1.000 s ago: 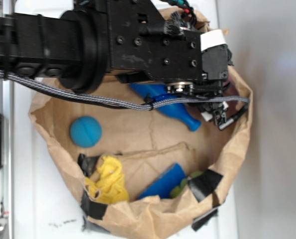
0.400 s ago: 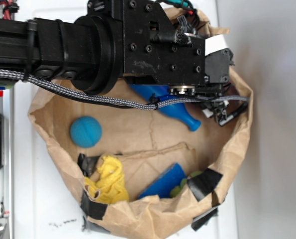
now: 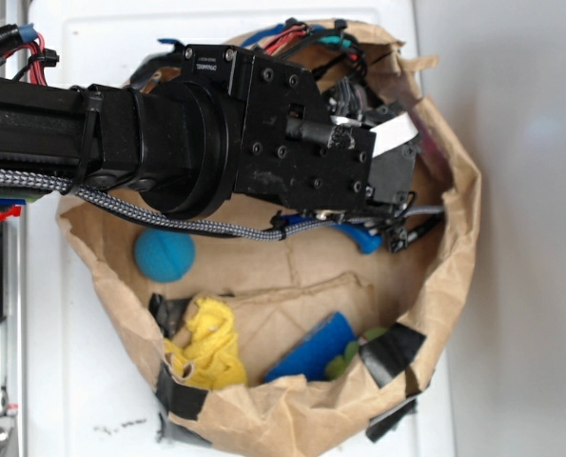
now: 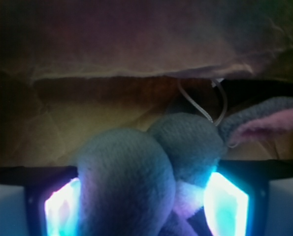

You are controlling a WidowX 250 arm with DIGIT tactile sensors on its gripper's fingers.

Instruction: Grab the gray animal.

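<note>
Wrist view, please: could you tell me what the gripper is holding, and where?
The gray animal, clamped by its rounded body between the two fingers, pink-lined ear free.

**Bright outside, dim and close at the wrist**

The exterior view is evenly and brightly lit; the white tabletop (image 3: 102,381) is nearly washed out, and the black arm (image 3: 121,143) loses detail in its own darkness. The picture is slightly soft. The wrist view is dark and murky: the paper bag (image 4: 136,44) above the gray animal (image 4: 151,172) is dim brown, the plush is blurred, and cyan-violet glare glows either side of it.
</note>
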